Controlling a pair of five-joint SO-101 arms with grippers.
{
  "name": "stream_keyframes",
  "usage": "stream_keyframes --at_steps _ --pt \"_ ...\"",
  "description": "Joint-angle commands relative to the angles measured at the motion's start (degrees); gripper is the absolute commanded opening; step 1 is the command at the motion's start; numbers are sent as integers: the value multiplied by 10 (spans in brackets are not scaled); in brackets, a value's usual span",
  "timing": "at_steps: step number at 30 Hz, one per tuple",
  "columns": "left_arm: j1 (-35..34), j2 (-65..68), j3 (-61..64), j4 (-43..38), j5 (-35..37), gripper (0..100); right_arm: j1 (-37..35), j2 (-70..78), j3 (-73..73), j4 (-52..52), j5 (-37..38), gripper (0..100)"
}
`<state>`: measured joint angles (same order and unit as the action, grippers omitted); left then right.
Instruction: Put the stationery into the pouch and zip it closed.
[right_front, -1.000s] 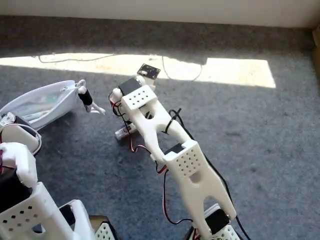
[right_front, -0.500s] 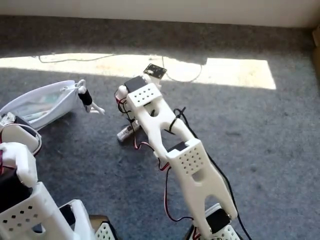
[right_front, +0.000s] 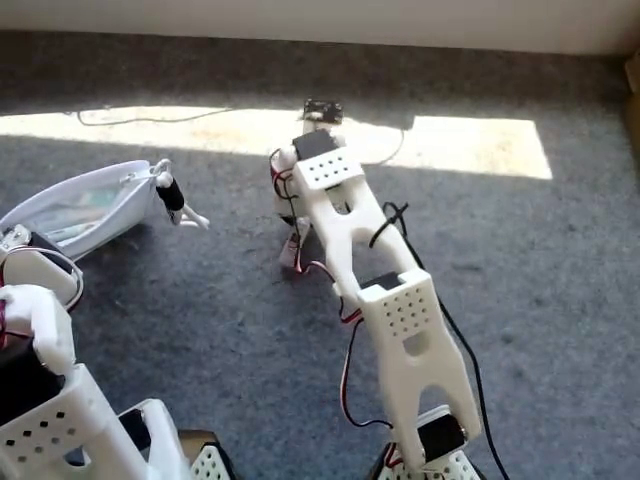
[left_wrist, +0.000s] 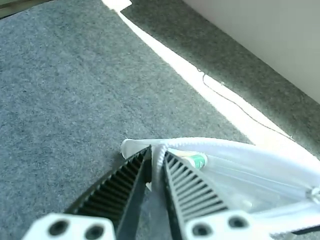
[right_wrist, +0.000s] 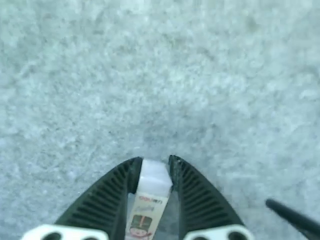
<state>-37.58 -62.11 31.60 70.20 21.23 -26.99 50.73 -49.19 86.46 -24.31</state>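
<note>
the right gripper (right_wrist: 152, 162) pinches a white labelled stick (right_wrist: 150, 195) between its fingers, low over the grey carpet (right_wrist: 150, 60), well apart from the pouch (right_front: 90, 205). the left gripper (left_wrist: 156, 152) is clamped narrow on the pouch's open rim. a green-labelled item (left_wrist: 196, 160) lies inside. this stick looks yet to go in, and the zipping is left.

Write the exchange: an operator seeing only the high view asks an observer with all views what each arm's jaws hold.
Operator: What is the right arm holding?
Observer: The right gripper has its jaws shut on a white labelled tube.
Operator: And the left?
Observer: The left gripper pinches the pouch at its rim, jaws shut on it.
Operator: Anything inside near there?
Observer: A green-tipped item lies just inside the rim.
</note>
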Motion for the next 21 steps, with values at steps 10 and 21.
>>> stream_keyframes --at_steps 10,21 --pt "13 -15 -8 -16 4 8 50 -51 -15 -9 295 14" --pt "11 -15 -8 -16 4 8 22 -51 -15 43 200 177"
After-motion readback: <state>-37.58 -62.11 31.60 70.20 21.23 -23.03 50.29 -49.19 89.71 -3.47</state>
